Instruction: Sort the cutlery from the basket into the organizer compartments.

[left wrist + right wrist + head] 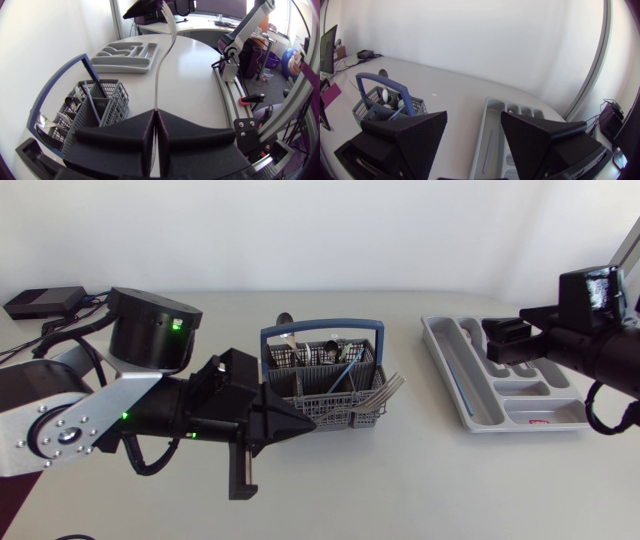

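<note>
- The left gripper [300, 423] is clamped tight on the handle end of a fork [382, 391], both wedge fingers pressed together on the thin metal.
- The fork sticks straight out ahead of the fingertips, its tines up in the air by the near right corner of the basket [320, 327], clear of the table.
- The basket sits mid-table, a grey mesh one with a blue hoop handle. More cutlery stands in its pockets, with a spoon [287, 338] poking up at the back and a blue-handled piece [346, 368] leaning across the middle.
- The organizer [478, 406], a grey tray, lies well apart to the right of the basket. One thin blue item [455, 385] rests in its long compartment.
- The right gripper [473, 132] hangs over the organizer's far end with its jaws spread wide and nothing between them.
</note>
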Motion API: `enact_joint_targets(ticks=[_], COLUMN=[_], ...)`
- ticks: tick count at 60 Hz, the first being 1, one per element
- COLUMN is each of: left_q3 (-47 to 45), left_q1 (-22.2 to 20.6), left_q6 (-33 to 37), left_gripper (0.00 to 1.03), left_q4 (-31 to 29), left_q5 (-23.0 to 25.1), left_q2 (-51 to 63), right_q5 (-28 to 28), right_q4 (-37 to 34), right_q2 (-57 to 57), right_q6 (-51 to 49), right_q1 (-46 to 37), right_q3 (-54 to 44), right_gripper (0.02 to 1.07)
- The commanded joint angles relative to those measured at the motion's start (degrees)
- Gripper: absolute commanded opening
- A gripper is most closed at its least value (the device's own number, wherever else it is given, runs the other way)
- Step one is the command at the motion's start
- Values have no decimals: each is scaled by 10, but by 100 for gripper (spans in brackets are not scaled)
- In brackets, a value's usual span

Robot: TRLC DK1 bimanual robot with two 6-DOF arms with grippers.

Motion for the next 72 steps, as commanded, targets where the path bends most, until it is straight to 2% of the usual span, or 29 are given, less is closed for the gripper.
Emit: enact_joint_targets(ticks=[1,8,14,18,25,41,56,64,72], left_q3=[7,4,4,5,8,1,-3,-8,-14], left_q1=[-6,-13,-18,-20,-27,-62,-78,-103,-144], left_q6=[-17,-23,-27,-31,-37,-48,-60,-57,-25], left_gripper=[2,2,2,2,2,2,2,2,2], left_q4=[22,43,49,54,58,114,155,191,235], left_q5=[-20,-50,-64,-69,-90,-199,-264,-330,-439], left_q2=[11,15,15,15,15,23,34,42,52], right_q5=[45,123,159,163,152,97,58,53,37], right_q4=[14,29,33,37,40,3,-31,-46,-59], right_q2=[17,24,39,49,46,14,-41,-59,-77], right_q6=[-21,-45,-56,-59,-58,-34,-13,-4,-4], right_q1=[25,57,65,63,62,74,131,162,181], right_q3=[-22,-35,-38,-38,-46,-42,-42,-37,-32], right_gripper=[82,83,84,84,85,86,86,86,86])
